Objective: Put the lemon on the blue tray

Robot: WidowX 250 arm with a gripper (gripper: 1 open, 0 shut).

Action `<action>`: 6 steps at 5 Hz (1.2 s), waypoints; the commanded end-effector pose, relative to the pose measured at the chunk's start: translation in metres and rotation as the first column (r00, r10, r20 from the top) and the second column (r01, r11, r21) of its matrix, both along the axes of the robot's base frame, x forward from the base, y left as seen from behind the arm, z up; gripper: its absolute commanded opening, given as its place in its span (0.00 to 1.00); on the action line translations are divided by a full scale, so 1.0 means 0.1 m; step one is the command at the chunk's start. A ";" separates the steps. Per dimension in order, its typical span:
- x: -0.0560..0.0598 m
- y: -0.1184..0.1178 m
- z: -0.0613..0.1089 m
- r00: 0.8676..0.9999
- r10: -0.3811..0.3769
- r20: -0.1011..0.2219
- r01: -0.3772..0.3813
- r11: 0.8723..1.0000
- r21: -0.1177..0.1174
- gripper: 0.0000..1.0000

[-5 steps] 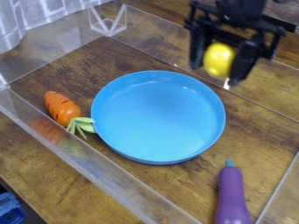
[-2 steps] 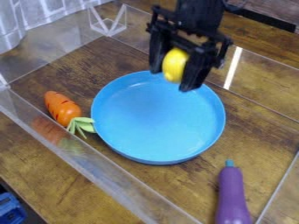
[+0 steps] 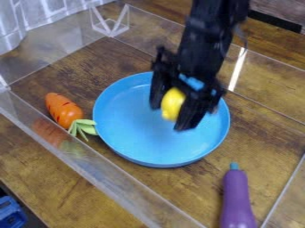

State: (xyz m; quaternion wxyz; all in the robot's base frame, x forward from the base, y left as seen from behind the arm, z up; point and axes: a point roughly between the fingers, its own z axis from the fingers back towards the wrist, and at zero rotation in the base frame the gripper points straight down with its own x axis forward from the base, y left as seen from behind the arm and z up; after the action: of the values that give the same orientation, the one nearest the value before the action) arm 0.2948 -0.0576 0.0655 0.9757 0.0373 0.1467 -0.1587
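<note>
Black fingers (image 3: 160,96) of the gripper (image 3: 179,105) are clamped on the lemon (image 3: 173,103), one on each side of it, with the yellow fruit showing between them. The gripper points steeply downward, and the lemon hangs over the inner part of the blue tray (image 3: 131,134), a little toward the tray's far right. The picture is slightly blurred around the fingertips, so it is hard to say whether the lemon is already touching the tray's floor or sits just above it; it looks very close.

Nearest the camera, at the lower right, a purple eggplant (image 3: 237,202) lies on the wooden table (image 3: 71,71), pointing roughly away from the viewer and apart from the tray's rim. At the left, a carrot (image 3: 63,109) lies with its green leaves (image 3: 84,129) turned toward the tray, the leaves just beside the tray's left rim. The round blue tray fills the middle of the scene.

Behind the tray, the dark arm (image 3: 215,36) rises from the gripper toward the top edge. A clear plastic wall (image 3: 48,142) runs around the work area, and a clear bracket-like piece (image 3: 111,18) stands at the far left corner.
</note>
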 end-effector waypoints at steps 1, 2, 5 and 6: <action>0.11 0.04 0.10 0.999 -0.002 0.053 0.003 1.000 -0.004 0.00; 0.13 0.15 0.09 0.999 0.032 0.044 -0.032 0.999 -0.004 0.00; 0.23 0.34 0.08 0.991 0.127 0.029 -0.126 0.991 -0.036 1.00; 0.23 0.35 0.22 0.989 0.144 0.040 -0.141 0.988 -0.059 1.00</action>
State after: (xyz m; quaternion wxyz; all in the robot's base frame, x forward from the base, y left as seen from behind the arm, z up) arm 0.3080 -0.0258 0.0619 0.9811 0.0037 0.1672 -0.0975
